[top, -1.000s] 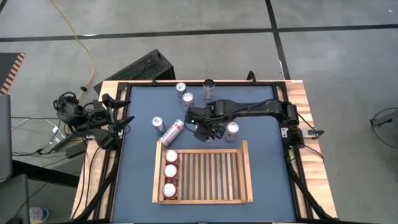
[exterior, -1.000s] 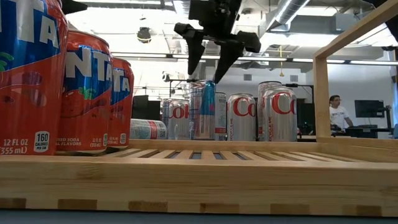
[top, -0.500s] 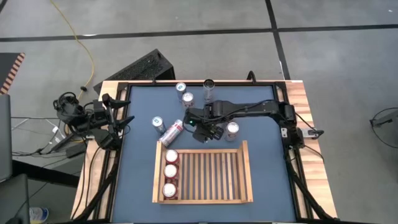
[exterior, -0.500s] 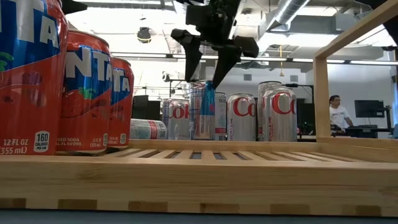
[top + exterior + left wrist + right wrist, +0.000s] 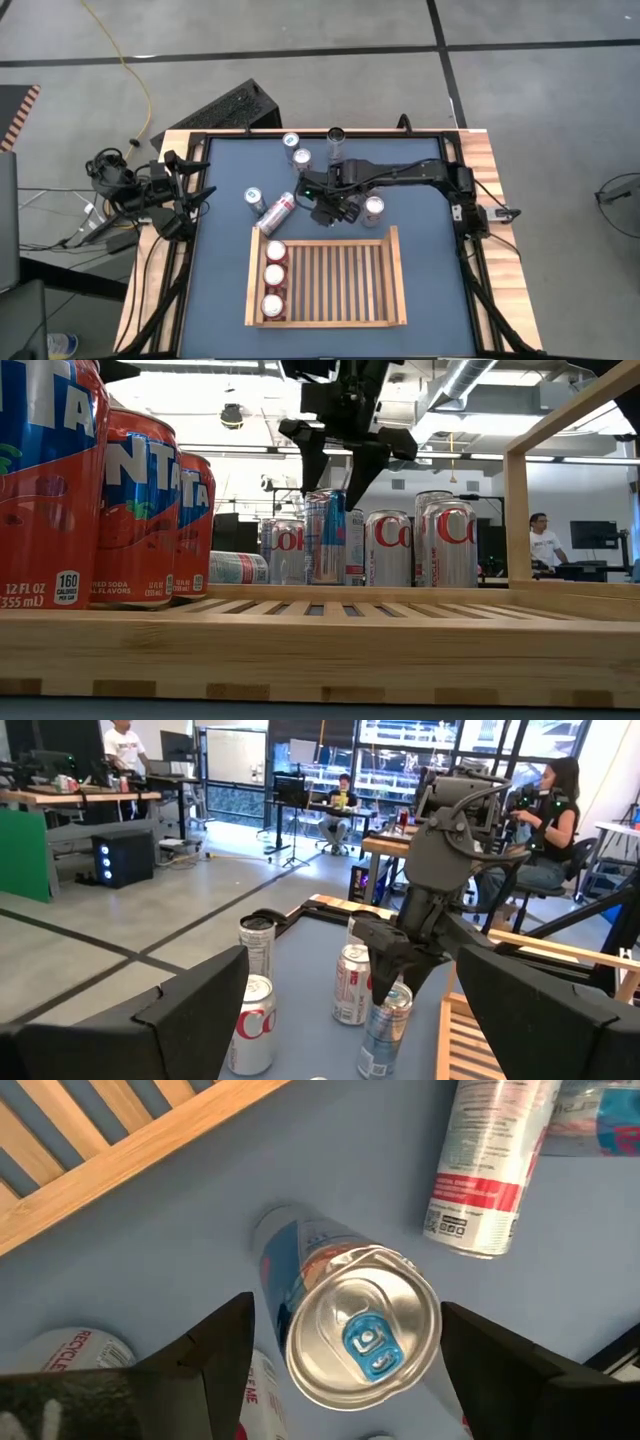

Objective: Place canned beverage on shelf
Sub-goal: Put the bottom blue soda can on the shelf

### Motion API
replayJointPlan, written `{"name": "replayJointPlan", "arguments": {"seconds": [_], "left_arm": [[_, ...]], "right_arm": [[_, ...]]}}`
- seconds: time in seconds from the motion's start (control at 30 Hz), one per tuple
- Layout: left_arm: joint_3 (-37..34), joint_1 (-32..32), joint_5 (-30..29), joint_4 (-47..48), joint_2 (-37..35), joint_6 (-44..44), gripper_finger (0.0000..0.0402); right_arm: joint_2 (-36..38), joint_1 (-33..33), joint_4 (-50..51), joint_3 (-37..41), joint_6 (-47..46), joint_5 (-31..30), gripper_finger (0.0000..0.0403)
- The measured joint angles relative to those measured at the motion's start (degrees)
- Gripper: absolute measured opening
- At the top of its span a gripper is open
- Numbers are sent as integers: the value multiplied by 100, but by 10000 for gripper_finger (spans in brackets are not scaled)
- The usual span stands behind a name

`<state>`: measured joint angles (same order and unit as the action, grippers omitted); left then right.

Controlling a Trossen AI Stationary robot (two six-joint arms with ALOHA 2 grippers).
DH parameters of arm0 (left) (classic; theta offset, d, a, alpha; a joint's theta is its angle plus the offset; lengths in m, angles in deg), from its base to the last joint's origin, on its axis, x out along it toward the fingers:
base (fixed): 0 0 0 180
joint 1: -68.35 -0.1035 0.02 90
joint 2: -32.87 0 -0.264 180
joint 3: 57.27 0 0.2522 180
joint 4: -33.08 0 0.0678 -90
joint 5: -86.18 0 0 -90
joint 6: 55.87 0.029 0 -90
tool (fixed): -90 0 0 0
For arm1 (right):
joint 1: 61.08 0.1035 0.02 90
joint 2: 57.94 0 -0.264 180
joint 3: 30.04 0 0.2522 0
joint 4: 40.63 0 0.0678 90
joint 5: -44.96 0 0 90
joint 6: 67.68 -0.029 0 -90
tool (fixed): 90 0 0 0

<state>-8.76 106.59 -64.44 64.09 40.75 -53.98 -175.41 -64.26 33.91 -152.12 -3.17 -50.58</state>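
A blue-and-silver can stands upright on the blue table just beyond the far rim of the light-wood shelf. My right gripper hangs over the can, pointing steeply down and open. Its fingers stand on either side of the can's top with a gap on both sides. Three orange cans stand in a row along the shelf's left end. My left gripper waits open at the table's left edge.
A silver can stands close to the right of my right gripper. Another can lies on its side to the left. More upright cans stand farther off. The shelf's slats right of the orange cans are bare.
My right gripper has sunk a little over the blue-and-silver can, so its fingertips now reach down past the can's top rim. The gap between them looks unchanged.
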Motion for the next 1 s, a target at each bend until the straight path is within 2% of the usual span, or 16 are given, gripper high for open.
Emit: {"name": "replayJointPlan", "arguments": {"seconds": [0.27, 0.63, 0.8, 1.0], "left_arm": [[0, 0, -8, 0, 0, 37, 348], [0, 0, -11, -4, 0, 31, 348], [0, 0, -13, -4, 0, -17, 348], [0, -2, -15, -28, 0, -20, 348]], "right_arm": [[-1, 2, -34, 0, -37, 2, 270], [9, 12, -49, -4, -533, -28, 170], [9, 20, -75, -4, -1278, -176, 158], [9, 28, -5, -5, -2416, -707, 158]]}}
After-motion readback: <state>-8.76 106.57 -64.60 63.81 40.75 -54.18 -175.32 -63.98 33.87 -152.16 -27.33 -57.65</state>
